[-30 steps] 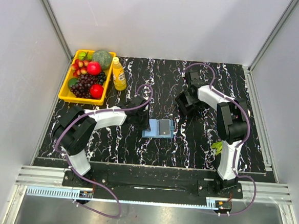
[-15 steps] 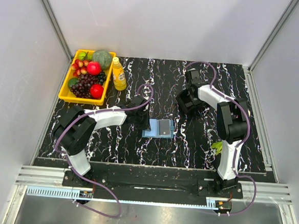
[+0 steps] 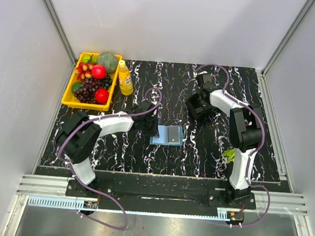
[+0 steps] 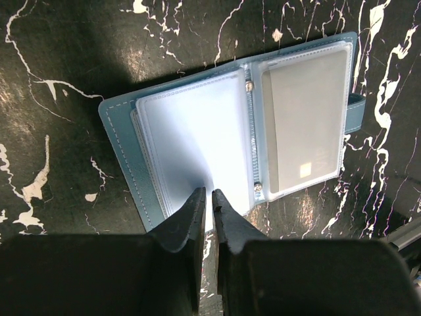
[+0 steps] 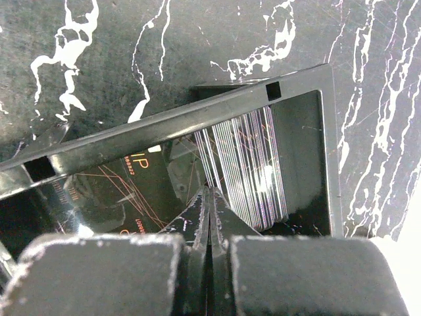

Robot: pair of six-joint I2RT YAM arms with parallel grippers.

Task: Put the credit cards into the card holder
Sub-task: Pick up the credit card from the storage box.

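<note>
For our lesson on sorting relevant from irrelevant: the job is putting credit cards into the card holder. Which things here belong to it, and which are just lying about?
Job: card holder, credit cards, black box holding them, left tool, right tool.
Lying about: yellow fruit tray, yellow bottle.
</note>
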